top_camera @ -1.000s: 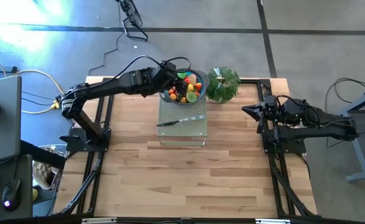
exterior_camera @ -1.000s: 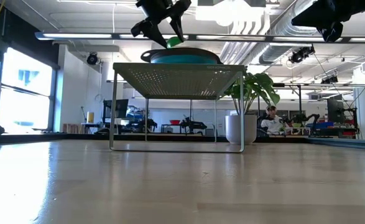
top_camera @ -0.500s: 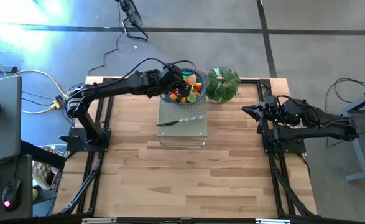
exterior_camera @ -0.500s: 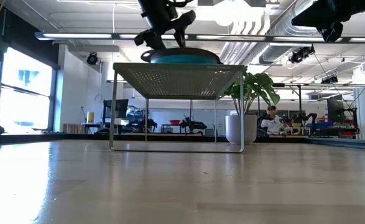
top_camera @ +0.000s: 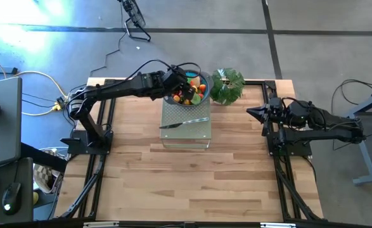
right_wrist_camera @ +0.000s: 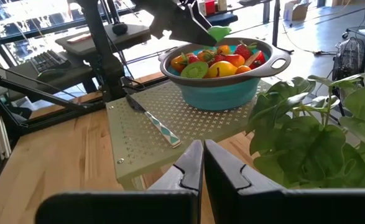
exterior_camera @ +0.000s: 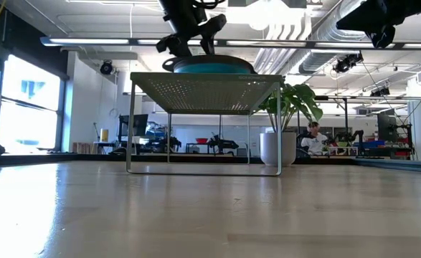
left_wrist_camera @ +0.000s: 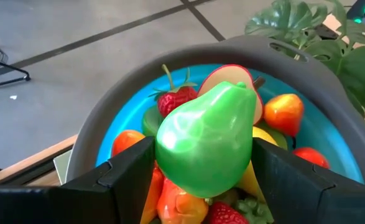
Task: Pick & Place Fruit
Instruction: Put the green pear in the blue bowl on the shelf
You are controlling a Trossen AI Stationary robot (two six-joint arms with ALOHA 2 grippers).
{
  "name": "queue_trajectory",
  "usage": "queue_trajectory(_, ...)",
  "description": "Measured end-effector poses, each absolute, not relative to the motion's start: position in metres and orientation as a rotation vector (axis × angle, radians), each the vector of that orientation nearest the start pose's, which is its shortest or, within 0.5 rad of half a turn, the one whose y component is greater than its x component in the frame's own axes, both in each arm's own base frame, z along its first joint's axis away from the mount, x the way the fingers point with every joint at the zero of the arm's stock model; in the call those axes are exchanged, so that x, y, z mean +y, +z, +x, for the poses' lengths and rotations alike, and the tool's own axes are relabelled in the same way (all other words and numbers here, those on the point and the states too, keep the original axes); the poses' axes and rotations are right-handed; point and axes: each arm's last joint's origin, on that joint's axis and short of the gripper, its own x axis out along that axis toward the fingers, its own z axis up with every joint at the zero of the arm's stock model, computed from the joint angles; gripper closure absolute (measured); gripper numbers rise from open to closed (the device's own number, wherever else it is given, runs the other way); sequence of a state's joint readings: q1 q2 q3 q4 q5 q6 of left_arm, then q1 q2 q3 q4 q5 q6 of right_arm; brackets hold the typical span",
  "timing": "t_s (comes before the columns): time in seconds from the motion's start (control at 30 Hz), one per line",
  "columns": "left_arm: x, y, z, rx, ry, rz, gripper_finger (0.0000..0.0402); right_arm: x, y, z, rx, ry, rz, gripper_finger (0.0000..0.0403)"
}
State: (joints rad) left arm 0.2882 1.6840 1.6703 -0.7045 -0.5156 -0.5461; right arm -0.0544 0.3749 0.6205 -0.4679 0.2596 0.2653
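A blue bowl with a grey rim stands on a perforated metal rack at the table's far middle. It is heaped with small toy fruits in red, orange, yellow and green. My left gripper reaches over the bowl's left part, shut on a green toy pear. That pear also shows in the right wrist view, above the heap. My right gripper waits at the table's right edge, shut and empty. My left gripper pinches the green pear by the two sides of its wide body between its two fingers. The fingers slant down from the table's left. The pear's narrow end points away from the wrist. It hangs clear above the fruit in the bowl.
A slim silver knife lies on the rack in front of the bowl. A leafy green plant stands just right of the bowl. The wooden table stretches bare toward its near edge.
My left gripper has sunk toward the bowl with the green pear and rolled a little, then kept still. The pear, which showed above the rim in the low view, now sits lower, hidden behind the fingers there.
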Motion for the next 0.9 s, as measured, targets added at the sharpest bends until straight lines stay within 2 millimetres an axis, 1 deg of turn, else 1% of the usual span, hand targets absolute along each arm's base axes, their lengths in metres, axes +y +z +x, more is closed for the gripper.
queue_trajectory(0.9, 0.1172, 0.363, 0.3488, 0.479, 0.908, -0.435, 0.0148, -0.0123, 0.2968, 0.0902, 0.179, -0.34, 0.239, 0.0396)
